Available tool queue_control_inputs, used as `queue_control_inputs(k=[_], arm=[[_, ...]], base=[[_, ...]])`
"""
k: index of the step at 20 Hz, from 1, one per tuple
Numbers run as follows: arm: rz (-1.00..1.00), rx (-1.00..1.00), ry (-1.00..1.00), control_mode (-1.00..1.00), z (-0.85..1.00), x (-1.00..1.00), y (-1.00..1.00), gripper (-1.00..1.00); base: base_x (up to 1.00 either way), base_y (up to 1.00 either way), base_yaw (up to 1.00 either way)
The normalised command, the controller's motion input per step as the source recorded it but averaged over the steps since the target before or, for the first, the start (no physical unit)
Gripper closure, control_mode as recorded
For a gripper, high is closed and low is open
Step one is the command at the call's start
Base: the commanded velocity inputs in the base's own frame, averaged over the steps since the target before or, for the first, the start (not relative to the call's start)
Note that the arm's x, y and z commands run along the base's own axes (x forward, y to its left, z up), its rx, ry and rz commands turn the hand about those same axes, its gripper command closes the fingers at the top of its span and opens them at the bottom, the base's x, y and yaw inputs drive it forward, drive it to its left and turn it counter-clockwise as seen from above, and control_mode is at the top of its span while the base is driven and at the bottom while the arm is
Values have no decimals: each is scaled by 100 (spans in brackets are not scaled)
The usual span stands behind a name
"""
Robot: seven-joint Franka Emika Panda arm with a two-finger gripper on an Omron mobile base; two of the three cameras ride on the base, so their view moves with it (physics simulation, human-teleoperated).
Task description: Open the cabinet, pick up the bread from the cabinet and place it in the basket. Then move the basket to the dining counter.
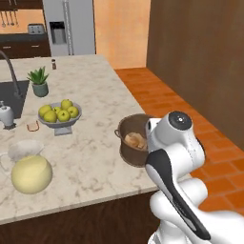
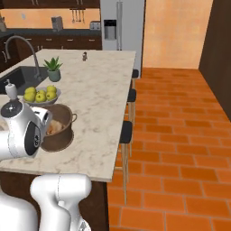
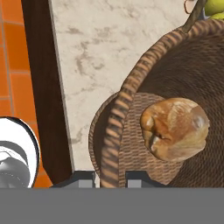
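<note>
Hand view: hand point(image 3: 110, 178) astride basket point(image 3: 114, 131) rim (clamped)

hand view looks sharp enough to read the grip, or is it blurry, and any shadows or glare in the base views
Hand view: crisp; basket weave and bread crust read clearly, gripper shut on the rim. Left base view: soft, flat lighting, faint shadow under the apple bowl. Right base view: equally soft, no glare on the dining counter.

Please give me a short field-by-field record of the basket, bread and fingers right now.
basket: held above the dining counter, near its edge
bread: lying inside the basket
fingers: shut on the basket rim, one either side of the wall
apples: in a grey bowl behind the basket
pitcher: on the same counter, apart from the basket
</note>
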Motion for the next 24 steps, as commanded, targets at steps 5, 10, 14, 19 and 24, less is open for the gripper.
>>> queue_control_inputs(k=[5, 10, 14, 19, 24], arm=[[0, 0, 0, 100, 0, 0, 0, 100], [0, 0, 1, -100, -1, 31, 4, 100], [7, 5, 7, -100, -7, 100, 68, 100], [20, 9, 12, -100, -23, 100, 88, 100], [5, -1, 4, -100, -60, 100, 74, 100]], base=[[38, 0, 0], [25, 0, 0], [0, 0, 0], [0, 0, 0], [0, 0, 0]])
